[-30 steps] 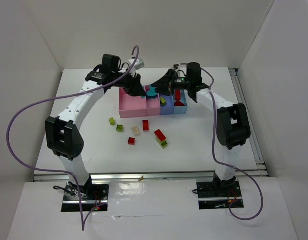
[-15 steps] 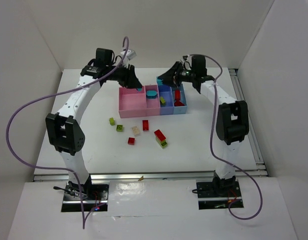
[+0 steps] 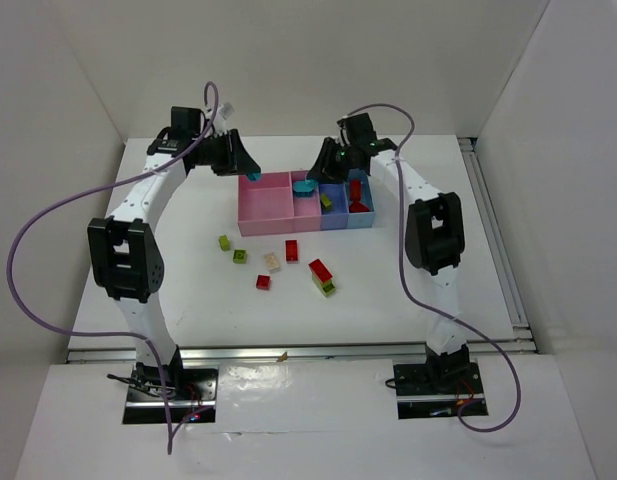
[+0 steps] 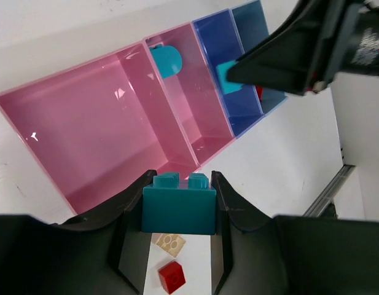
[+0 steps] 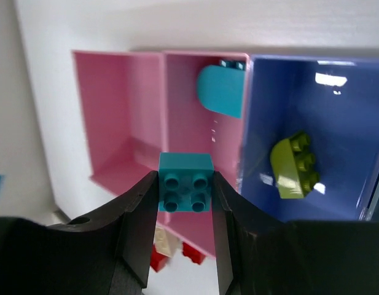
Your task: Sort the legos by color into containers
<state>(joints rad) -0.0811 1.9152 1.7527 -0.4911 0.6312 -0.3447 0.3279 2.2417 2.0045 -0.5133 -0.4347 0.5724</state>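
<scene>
My left gripper is shut on a cyan lego, hanging just off the far left corner of the wide pink container. My right gripper is shut on a second cyan lego above the narrow pink container, where a rounded cyan lego lies. A yellow-green lego rests in the dark blue container, and two red ones in the light blue container. From above, the left gripper and right gripper stand apart over the row.
In front of the containers, loose legos lie on the white table: two yellow-green, a beige one, two red and a red-on-green stack. White walls enclose the table on three sides.
The two grippers, close together over the containers a second ago, have drawn apart. The left one has swung left and back with its cyan lego; the right one has come down lower.
</scene>
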